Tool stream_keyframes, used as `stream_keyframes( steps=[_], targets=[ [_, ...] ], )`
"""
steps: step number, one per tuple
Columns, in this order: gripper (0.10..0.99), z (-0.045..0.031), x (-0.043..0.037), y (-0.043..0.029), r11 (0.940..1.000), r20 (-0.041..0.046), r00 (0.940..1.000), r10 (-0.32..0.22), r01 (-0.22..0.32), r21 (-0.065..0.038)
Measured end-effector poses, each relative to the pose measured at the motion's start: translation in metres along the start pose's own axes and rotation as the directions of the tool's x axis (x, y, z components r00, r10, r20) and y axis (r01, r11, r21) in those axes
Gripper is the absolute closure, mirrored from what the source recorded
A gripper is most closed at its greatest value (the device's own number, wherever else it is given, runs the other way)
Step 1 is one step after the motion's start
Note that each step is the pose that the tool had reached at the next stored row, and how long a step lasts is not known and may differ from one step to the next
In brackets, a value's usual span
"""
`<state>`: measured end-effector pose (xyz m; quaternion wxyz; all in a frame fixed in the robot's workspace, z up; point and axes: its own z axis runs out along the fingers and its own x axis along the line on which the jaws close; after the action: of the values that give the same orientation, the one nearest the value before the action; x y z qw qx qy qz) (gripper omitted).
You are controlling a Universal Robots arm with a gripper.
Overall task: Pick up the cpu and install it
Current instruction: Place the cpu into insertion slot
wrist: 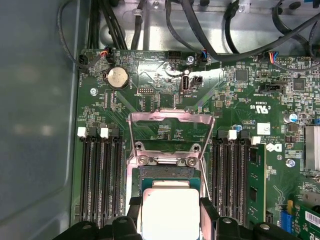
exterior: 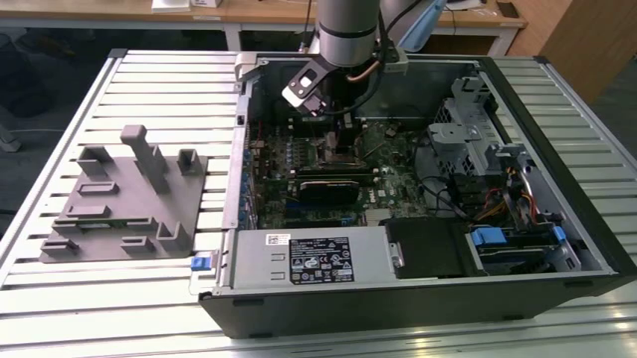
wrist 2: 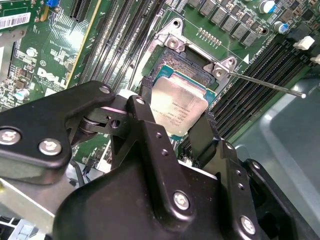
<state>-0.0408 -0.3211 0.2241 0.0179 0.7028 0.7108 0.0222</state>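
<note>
Arm (exterior: 347,30): a silver-grey cylindrical link is seen, with a brownish cable (exterior: 372,69) looped beside it. Gripper (wrist 2: 175,117): matte black linkage plates are joined by silver screws (wrist 2: 181,200); small round holes are noted along the fingers (wrist 2: 148,122).

The cpu (wrist 2: 179,111) has a pale silver top with faint dark print, over a green motherboard (wrist: 165,95) with black memory slots (wrist: 100,175). The pincer (wrist 2: 176,102) is black; the table (exterior: 149,89) is pale grey, striped by slats.
</note>
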Motion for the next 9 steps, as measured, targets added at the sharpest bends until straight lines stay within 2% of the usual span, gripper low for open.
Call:
stream_keyframes(
  steps=[9],
  targets=[
    [0.545,0.0015,0.0000,-0.0001,1.0000,0.0001,1.0000,0.000,0.000,0.000]
  ],
)
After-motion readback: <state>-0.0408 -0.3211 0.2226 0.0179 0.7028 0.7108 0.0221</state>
